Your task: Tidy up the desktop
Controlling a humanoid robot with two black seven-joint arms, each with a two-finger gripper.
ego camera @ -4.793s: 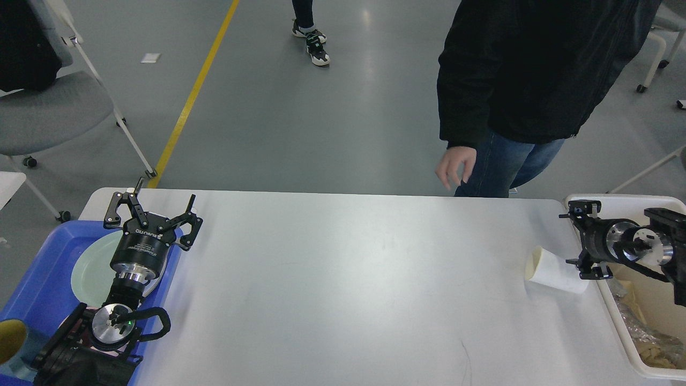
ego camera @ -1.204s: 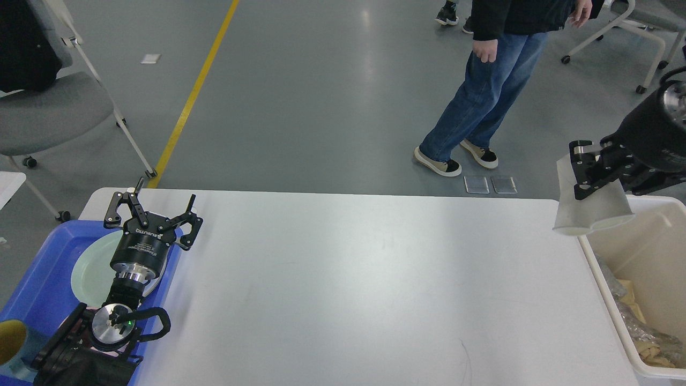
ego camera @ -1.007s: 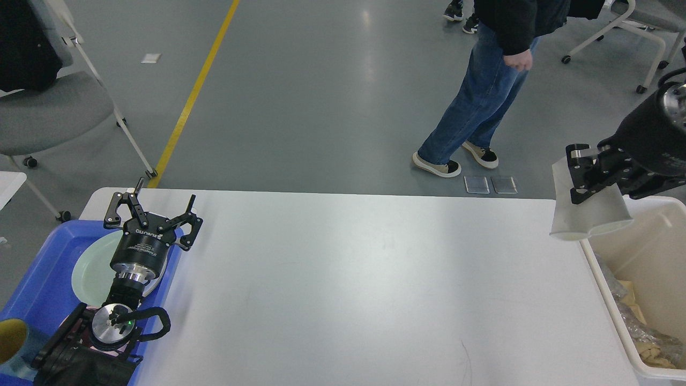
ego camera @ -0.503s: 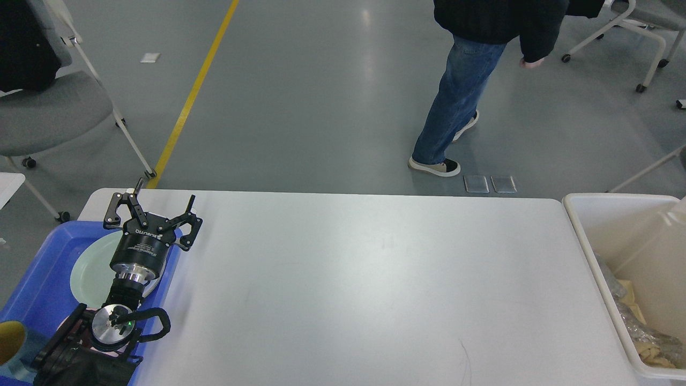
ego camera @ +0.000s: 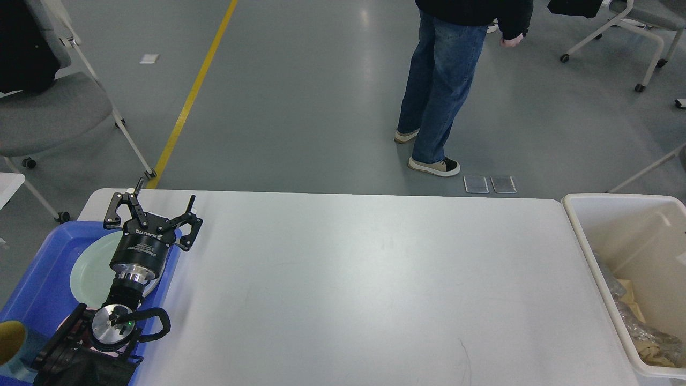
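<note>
Now the right arm is out of view entirely; a second ago its gripper stood at 3 o'clock over the near rim of the cream bin, clenched on a squashed white paper cup, and half a second ago only a pale blur showed at the bin's far wall. Cup no longer visible anywhere, neither on the desktop nor plainly in the bin, whose visible contents are crumpled paper and foil at 4 o'clock. Judgement: cup was most likely dropped into the bin, though its resting place is hidden. Right fingers' state not observable. Left gripper unchanged at 9 o'clock, fingers spread and holding nothing, hovering over the pale green plate in the blue tray, which overlaps the desktop's left edge. Desktop itself fills the centre of the view, white and bare of loose items apart from faint scuff marks near 6 o'clock. Person in jeans has moved off from the table's far edge toward 1 o'clock. Judgement: tidying looks at or very near its end; nothing left on the surface to collect.
</note>
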